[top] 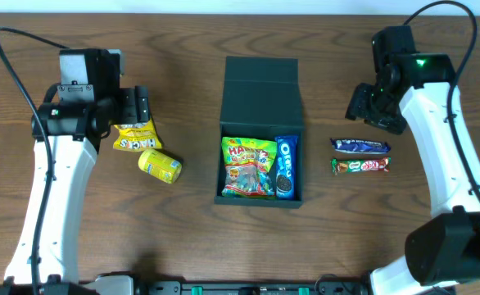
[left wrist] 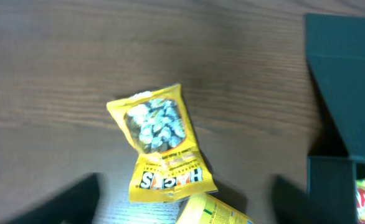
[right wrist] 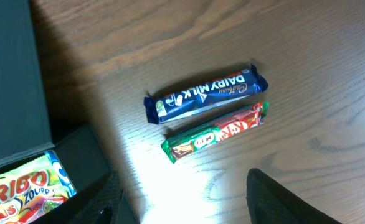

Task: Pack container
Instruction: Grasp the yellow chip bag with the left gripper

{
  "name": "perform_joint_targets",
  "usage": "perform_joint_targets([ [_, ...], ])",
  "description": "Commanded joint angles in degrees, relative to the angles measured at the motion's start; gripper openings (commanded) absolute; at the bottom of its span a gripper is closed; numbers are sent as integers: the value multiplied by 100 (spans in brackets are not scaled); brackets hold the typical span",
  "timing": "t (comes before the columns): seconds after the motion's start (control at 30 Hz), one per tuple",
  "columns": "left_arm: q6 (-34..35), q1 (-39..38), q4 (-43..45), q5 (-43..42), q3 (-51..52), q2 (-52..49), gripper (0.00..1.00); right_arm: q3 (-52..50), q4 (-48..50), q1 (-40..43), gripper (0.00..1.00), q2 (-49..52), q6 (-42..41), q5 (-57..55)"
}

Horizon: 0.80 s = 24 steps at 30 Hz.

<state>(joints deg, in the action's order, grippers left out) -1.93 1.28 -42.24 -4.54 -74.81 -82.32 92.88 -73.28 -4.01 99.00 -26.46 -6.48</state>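
The dark teal container (top: 260, 78) stands open at the table's middle with its flap lid folded back. Inside lie a Haribo packet (top: 248, 168) and a blue Oreo pack (top: 286, 166). My left gripper (top: 136, 106) is open and empty above a yellow Hacks packet (top: 133, 136), (left wrist: 164, 146), with a small yellow can (top: 160, 165), (left wrist: 210, 213) beside it. My right gripper (top: 364, 102) is open and empty, hovering near a blue Dairy Milk bar (top: 360, 146), (right wrist: 204, 93) and a green-red KitKat bar (top: 360, 165), (right wrist: 217, 132).
The container's wall shows at the right of the left wrist view (left wrist: 347, 93) and at the left of the right wrist view (right wrist: 14, 81). Both arms' black cables loop over the wooden table's far corners.
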Motion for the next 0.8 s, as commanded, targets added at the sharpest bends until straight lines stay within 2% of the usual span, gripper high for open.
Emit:
perform_joint_targets([
  [0.0,343,68,-33,153,85,-393,95,37,-37,28,64,48,85,-20],
  [0.23,494,68,459,313,85,-2022,95,37,-111,28,64,48,195,70],
  [0.3,719,70,588,461,85,-2332,95,37,-107,28,64,48,260,70],
  [0.43,734,70,831,474,85,-2789,95,37,-105,28,65,48,297,70],
  [0.5,732,70,874,479,85,-3005,100,37,-90,28,65,48,297,70],
  [0.63,748,96,894,479,85,-3265,59,37,-57,28,65,48,295,70],
  [0.7,782,118,894,481,83,-3270,45,37,-44,28,65,48,295,70],
  [0.77,782,138,885,479,72,-3250,38,37,-22,28,65,48,295,70],
])
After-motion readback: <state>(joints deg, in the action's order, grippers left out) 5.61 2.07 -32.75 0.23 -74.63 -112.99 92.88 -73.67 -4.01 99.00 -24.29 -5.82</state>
